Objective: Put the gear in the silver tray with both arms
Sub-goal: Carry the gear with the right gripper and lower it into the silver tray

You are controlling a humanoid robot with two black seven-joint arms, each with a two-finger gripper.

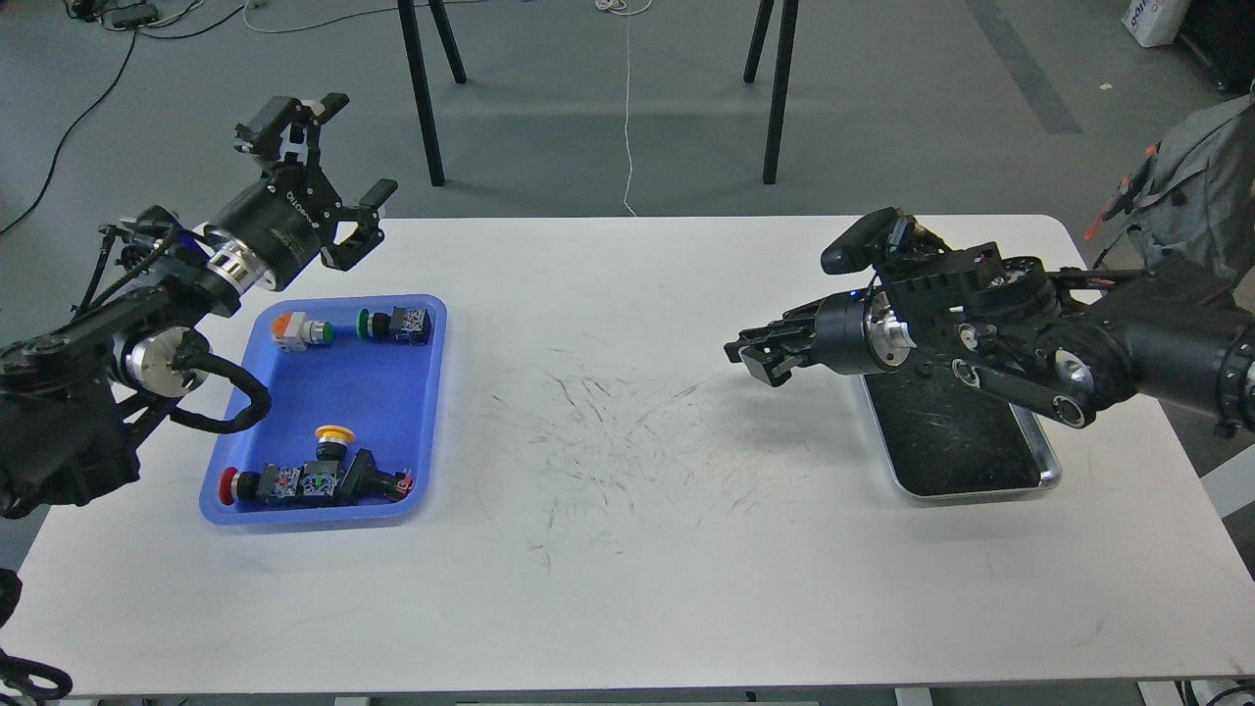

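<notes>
Though small and rigid, likely light and slick-cased: push-button parts [319, 480] in blue tray [431, 392] at 9 o'clock, best pinched across square bodies. Left tool [343, 162] spread wide, grasping nothing; right tool [760, 355] over surface [627, 588], closed. Silver tray [1049, 476] bare at 3 o'clock.

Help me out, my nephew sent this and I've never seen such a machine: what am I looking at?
This single picture comes from a humanoid robot's own head camera, looking down at a white table. Its two black arms enter from the sides. The left gripper is open, holding nothing, above a blue plastic tray of small push-button switches. The right gripper hovers left of a shiny silver metal tray, which looks empty; its fingers are closed.
</notes>
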